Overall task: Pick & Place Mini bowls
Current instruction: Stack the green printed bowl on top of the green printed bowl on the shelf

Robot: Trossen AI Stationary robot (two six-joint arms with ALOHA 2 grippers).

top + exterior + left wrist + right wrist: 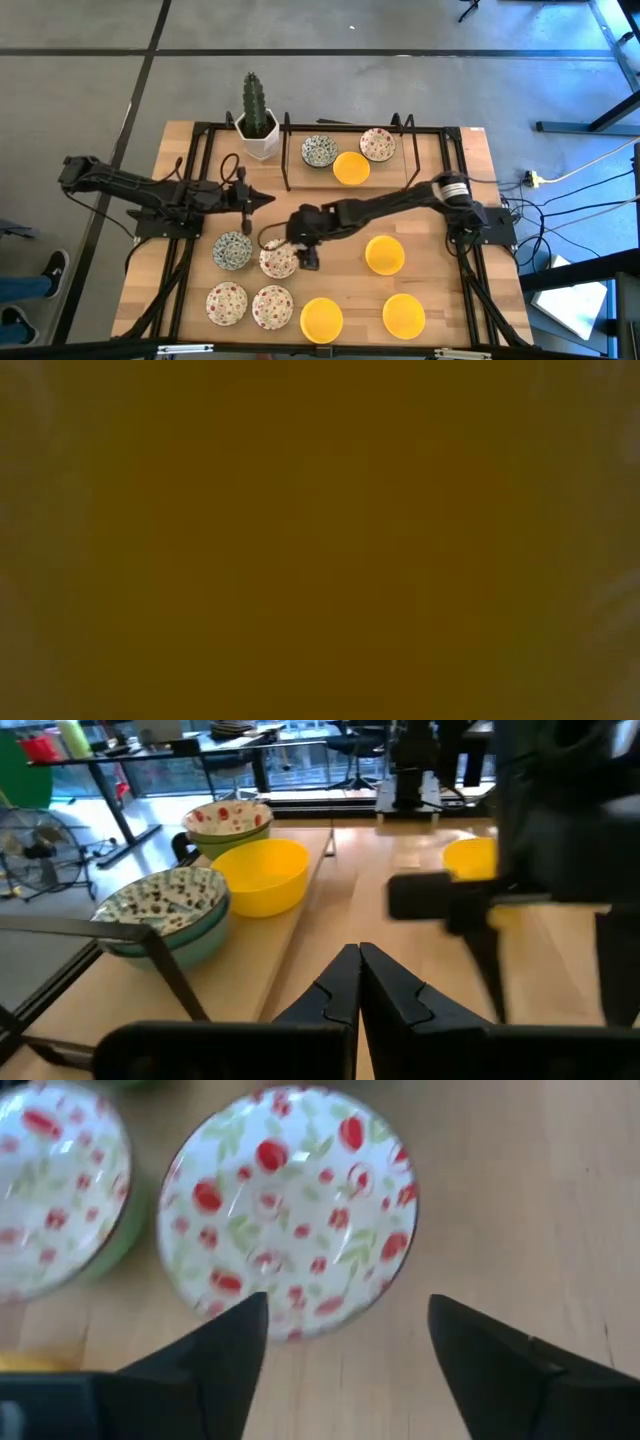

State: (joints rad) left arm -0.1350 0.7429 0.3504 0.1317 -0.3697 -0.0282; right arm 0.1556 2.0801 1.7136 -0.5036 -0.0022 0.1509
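Observation:
Several mini bowls sit on the wooden table. A red-speckled bowl (278, 258) (288, 1210) lies next to a blue-green one (232, 250), with two more red-speckled bowls (227, 303) near the front edge. Three yellow bowls (384, 254) are also on the table. In the far rack are a blue-green bowl (320, 151) (165, 910), a yellow one (351, 167) (262, 875) and a red-speckled one (378, 144) (228, 820). My right gripper (303, 258) (345, 1320) is open, just right of and above the middle red-speckled bowl. My left gripper (262, 198) (358, 985) is shut and waits left of centre.
A white cactus pot (258, 125) stands at the far left corner by the black wire rack (288, 150). A yellow-brown blur (320, 540) fills the low view completely. My right arm (540, 870) crosses in front of the left gripper. There is bare wood (440, 260) on the right.

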